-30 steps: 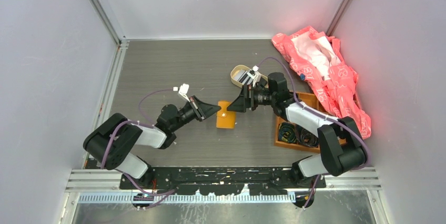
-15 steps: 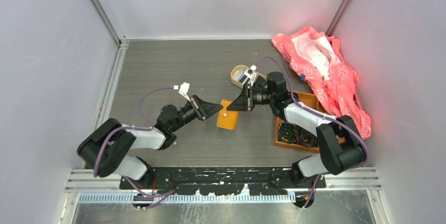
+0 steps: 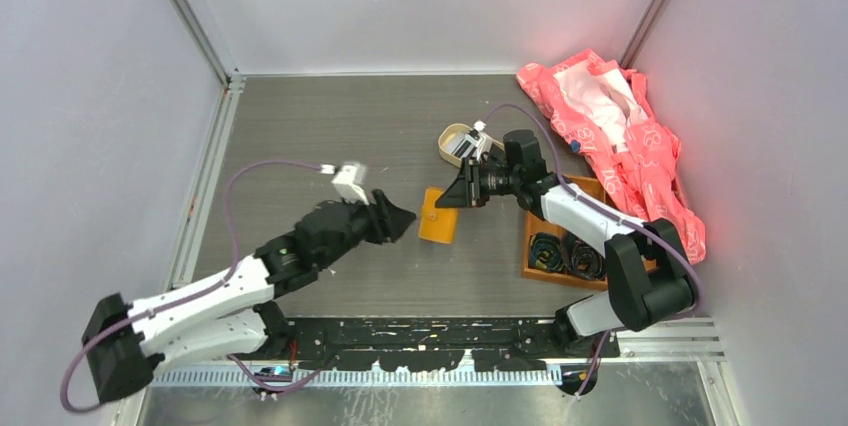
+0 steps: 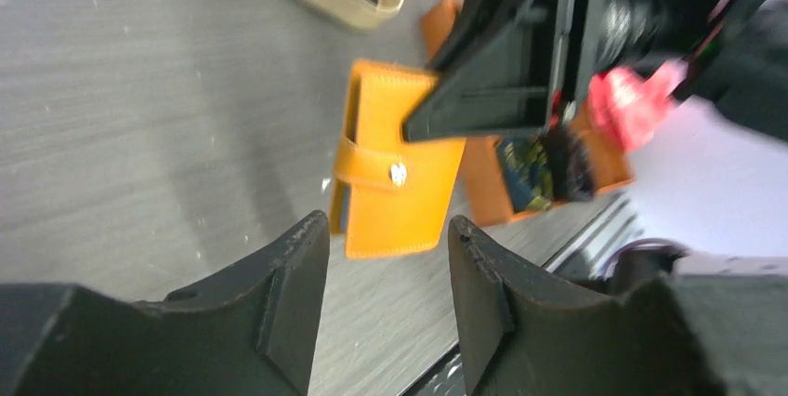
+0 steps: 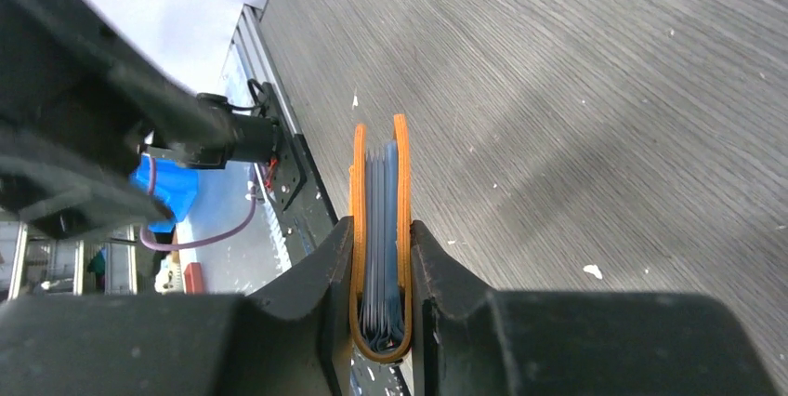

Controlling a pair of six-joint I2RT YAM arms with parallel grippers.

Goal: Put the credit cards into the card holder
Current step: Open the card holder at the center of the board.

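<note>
The right gripper (image 3: 443, 200) is clamped on the orange card holder (image 3: 437, 218) at frame centre, with the left gripper (image 3: 406, 216) parted just left of it. Beneath lies a grey wood-grain counter (image 3: 320, 126) between pale walls (image 3: 100, 96). An oval tin (image 3: 447, 136) above holds cards (image 3: 466, 150), and a tray (image 3: 527, 246) at right holds dark coils (image 3: 562, 252).

We see the right gripper (image 3: 447, 198) touching the orange card holder (image 3: 437, 222), with the left gripper (image 3: 404, 217) just beside it.

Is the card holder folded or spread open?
Folded: the card holder sits pinched between the fingers of the right gripper, both orange covers parallel, edge-on.
</note>
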